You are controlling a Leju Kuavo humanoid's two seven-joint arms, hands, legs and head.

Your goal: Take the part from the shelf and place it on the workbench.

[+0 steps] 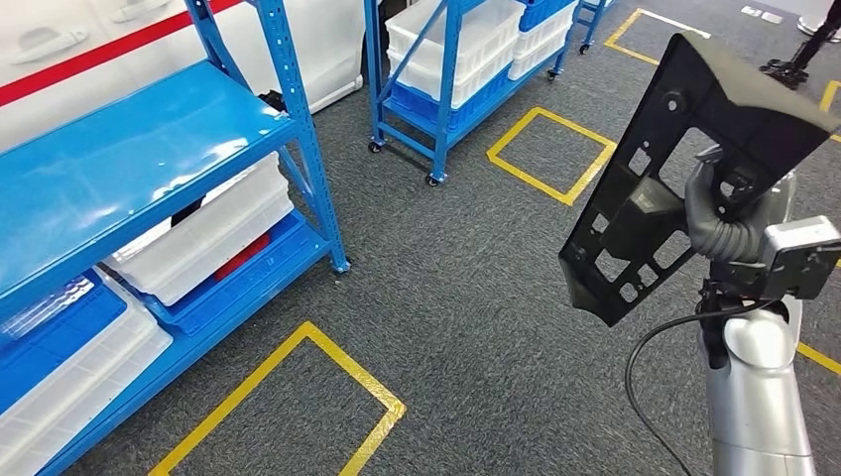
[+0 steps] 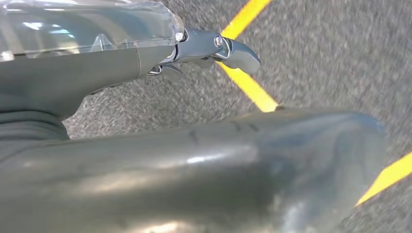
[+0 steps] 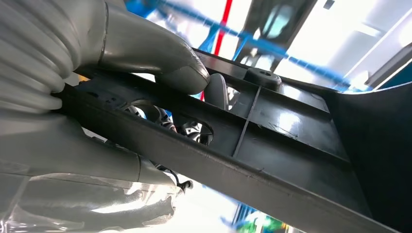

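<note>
Silver right arm (image 1: 759,397) rises at the lower right, its right hand (image 1: 729,213) grasping the part (image 1: 684,169) — a flat black plastic panel, ribbed and pierced with cut-outs, held aloft over grey carpet (image 1: 476,288), long axis tilted up and away. Left hand (image 2: 214,48): grasp cannot be told. Blue shelves (image 1: 129,169) hold white bins (image 1: 208,238).

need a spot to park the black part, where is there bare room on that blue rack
The top blue shelf is bare. The lower tiers are packed with white bins. Carpet inside the yellow floor square is also bare. The right hand grips the black part.
</note>
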